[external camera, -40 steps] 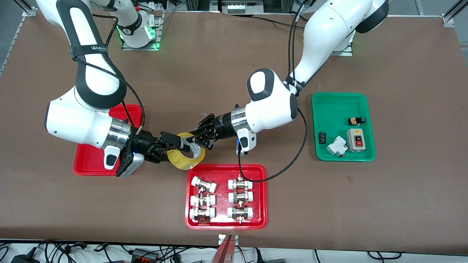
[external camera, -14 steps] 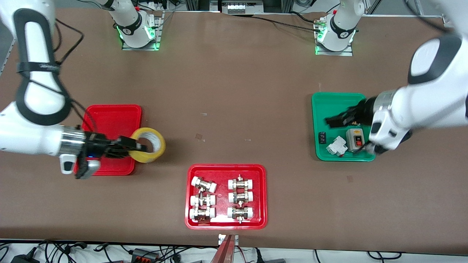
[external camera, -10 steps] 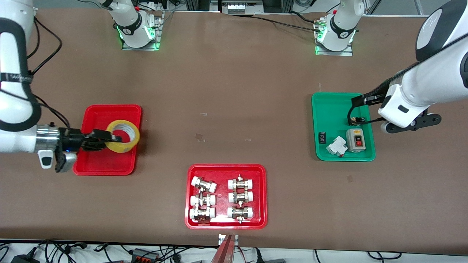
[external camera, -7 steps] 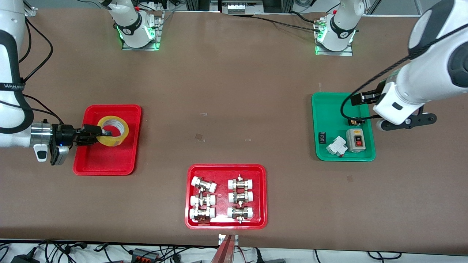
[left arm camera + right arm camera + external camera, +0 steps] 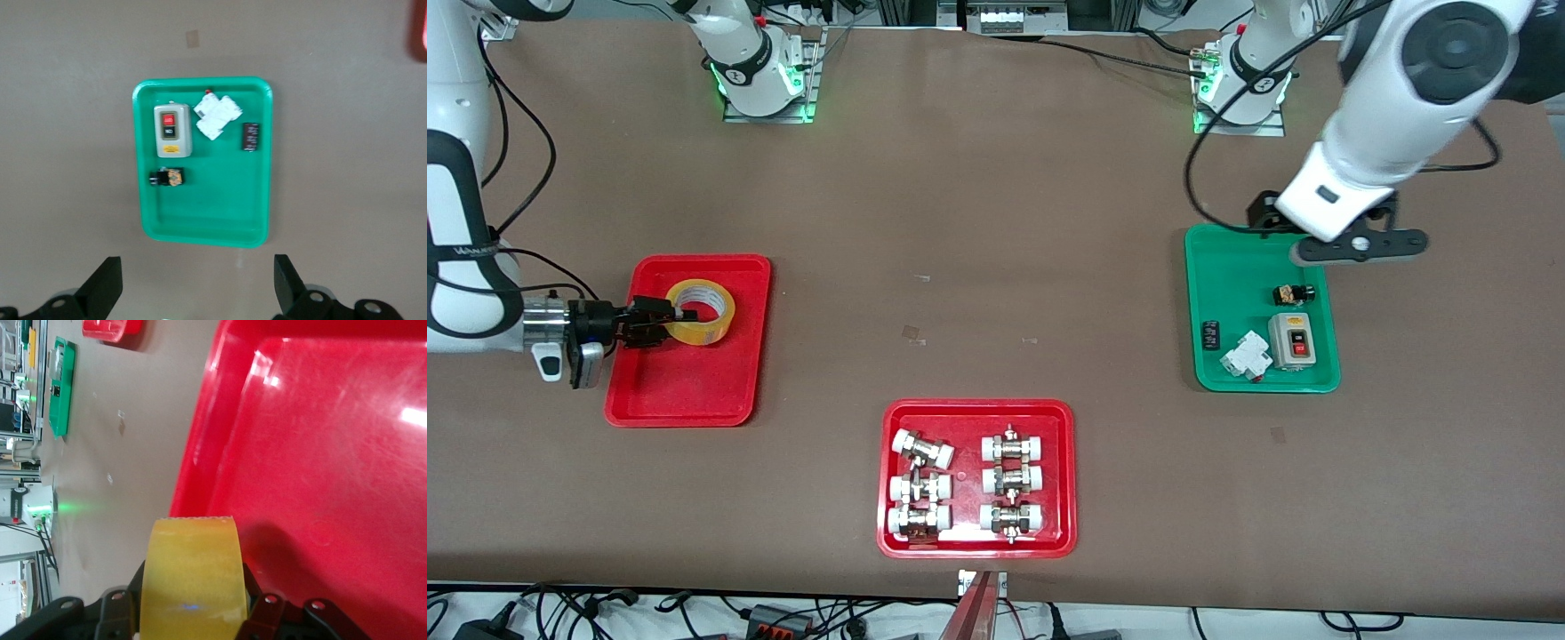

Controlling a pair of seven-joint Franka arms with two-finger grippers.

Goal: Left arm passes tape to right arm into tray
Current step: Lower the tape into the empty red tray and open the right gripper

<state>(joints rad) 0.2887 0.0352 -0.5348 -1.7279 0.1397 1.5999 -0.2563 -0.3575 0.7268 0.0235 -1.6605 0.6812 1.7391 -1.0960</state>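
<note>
Handoff looks done, judging by where things sit: the tape [image 5: 700, 300] is w/ the right gripper [image 5: 665, 317], not the left one. In the front view, mid-left of frame, the right gripper is clamped on the roll's wall, one finger inside the core, and the roll sits over the upper part of the plain red tray [image 5: 685, 396], inside its rim. Right wrist view agrees: yellow roll [image 5: 191, 572] edge-on between the fingers, glossy red tray floor [image 5: 333, 453] right beneath it. Can't tell whether the roll is touching the tray floor or just above it. What's left, as I read it: lower if needed, let go, pull the arm clear. Left gripper [image 5: 1356, 242] is up at upper right of the front view, over the top edge of the green tray [image 5: 1232, 293], empty; left wrist view shows its fingers [image 5: 103, 287] spread wide apart w/ nothing between, green tray [image 5: 220, 207] w/ the switch box [image 5: 172, 131] and small parts below. That arm is still moving. Red tray w/ metal fittings [image 5: 975, 477] at bottom centre isn't involved.
</note>
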